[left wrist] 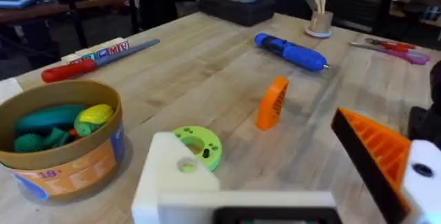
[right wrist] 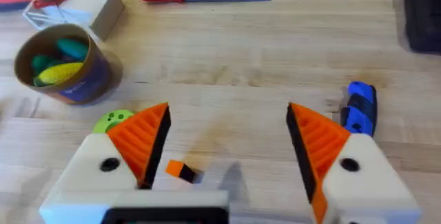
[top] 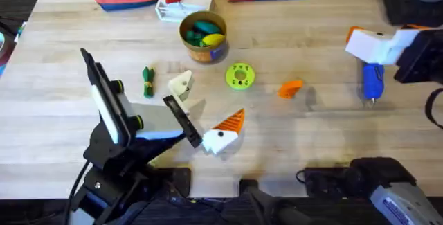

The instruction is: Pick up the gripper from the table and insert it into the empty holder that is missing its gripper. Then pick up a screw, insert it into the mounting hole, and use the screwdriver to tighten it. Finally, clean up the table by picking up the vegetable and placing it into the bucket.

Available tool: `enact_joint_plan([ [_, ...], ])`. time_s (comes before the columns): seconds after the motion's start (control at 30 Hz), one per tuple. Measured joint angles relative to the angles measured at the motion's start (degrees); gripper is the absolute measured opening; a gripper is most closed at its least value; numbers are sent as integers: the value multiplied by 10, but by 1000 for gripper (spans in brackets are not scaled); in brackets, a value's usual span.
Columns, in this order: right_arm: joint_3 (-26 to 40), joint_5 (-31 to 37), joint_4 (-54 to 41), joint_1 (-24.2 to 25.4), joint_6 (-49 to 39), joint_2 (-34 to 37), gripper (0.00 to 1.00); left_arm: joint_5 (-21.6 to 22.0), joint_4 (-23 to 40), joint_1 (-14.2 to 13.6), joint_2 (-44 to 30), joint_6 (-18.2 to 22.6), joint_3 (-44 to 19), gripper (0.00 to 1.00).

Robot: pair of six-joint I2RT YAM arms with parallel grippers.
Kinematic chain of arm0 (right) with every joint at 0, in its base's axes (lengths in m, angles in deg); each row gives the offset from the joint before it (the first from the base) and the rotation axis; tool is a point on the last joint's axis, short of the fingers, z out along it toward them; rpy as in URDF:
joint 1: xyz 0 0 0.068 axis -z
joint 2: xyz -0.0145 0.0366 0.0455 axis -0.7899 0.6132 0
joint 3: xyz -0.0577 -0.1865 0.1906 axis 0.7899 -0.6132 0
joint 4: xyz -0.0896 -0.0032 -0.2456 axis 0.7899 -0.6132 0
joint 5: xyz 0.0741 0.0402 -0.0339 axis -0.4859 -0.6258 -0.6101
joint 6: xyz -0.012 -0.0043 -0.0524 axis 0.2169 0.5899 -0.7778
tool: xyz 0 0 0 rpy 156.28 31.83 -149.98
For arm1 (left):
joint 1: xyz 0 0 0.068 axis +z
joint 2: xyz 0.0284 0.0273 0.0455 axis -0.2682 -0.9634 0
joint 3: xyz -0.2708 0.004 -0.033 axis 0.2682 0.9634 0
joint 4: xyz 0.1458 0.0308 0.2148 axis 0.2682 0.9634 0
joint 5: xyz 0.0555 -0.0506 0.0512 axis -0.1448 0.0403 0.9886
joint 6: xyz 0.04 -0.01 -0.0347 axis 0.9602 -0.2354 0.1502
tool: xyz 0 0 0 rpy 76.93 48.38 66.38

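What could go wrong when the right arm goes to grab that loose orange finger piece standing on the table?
The orange gripper piece stands upright on a narrow edge, so a finger of the open right gripper could tip it over or push it away. The lime-green disc lies close by and might get nudged. The left gripper has one plain white holder; seating the wedge there needs close alignment, and it could slip.

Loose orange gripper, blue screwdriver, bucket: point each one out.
gripper (top: 291, 88): overhead view, middle of wedge.
screwdriver (top: 372, 81): overhead view, blue body.
bucket (top: 203, 52): overhead view, front wall.
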Motion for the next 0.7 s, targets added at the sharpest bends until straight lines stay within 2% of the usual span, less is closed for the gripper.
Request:
enact_joint_plan([
  [0.2, 0, 0, 0, 0, 0, 0, 991, 0, 1, 0, 0, -83, 0, 985],
  [0.3, 1, -6, -12, 0, 2, 0, 991, 0, 1, 0, 0, -111, 0, 985],
  [0.43, 1, -33, -30, 0, -4, 3, 991, 0, 1, 0, 0, -127, 0, 985],
  [0.53, 1, -68, -63, -9, -53, 23, 991, 0, 1, 0, 0, -134, 0, 985],
  [0.7, 1, -80, -117, -70, -132, 111, 991, 0, 1, 0, 0, -138, 0, 987],
])
